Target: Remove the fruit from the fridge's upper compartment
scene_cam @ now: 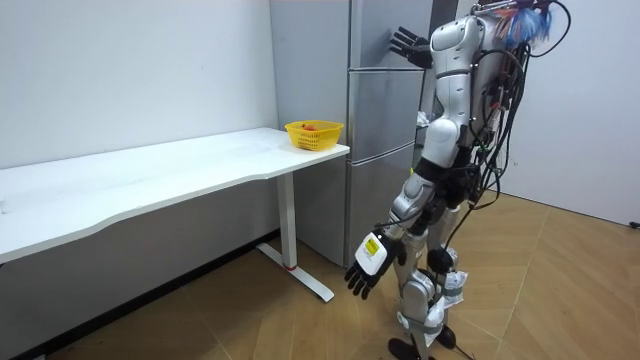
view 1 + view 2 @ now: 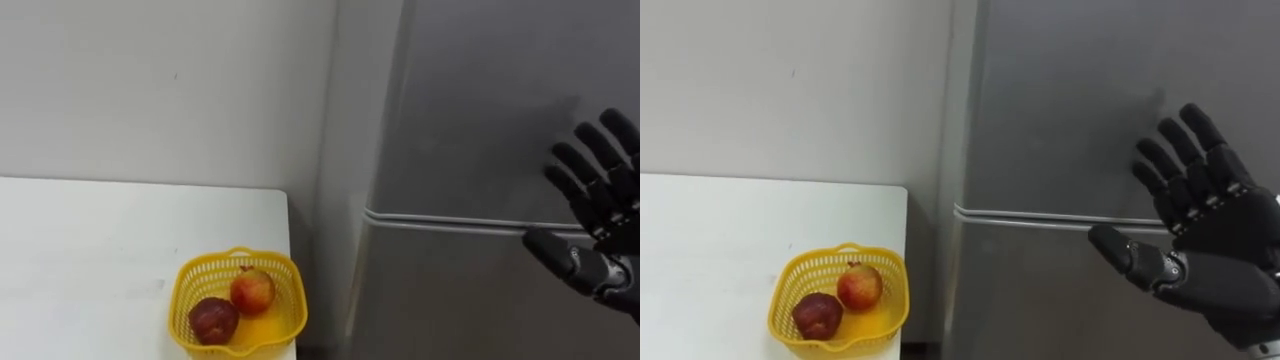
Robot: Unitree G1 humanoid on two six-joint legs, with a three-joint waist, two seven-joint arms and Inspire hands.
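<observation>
In the left eye view the right hand (image 2: 612,228) is raised with its fingers straight and spread, thumb held out to the side, and it has hold of nothing. Directly beyond it stands the grey three-door fridge (image 2: 440,150). The upper door (image 2: 480,90) is closed and lies behind and above the fingers. The seam (image 2: 440,220) between it and the middle door (image 2: 450,300) runs off to the left of the thumb. Whether the fingertips touch the door I cannot tell. Far to the left of the hand and lower, a yellow basket (image 2: 188,290) sits at the corner of a white table (image 2: 100,250), holding a red-yellow apple (image 2: 253,292) and a dark red apple (image 2: 213,320) that touch each other.

The right eye view shows the same spread, empty hand, its palm facing the fridge.

In the room view the robot stands upright facing the fridge, beside the table's end. Its left hand (image 1: 362,272) hangs low at its thigh, fingers relaxed and empty.
</observation>
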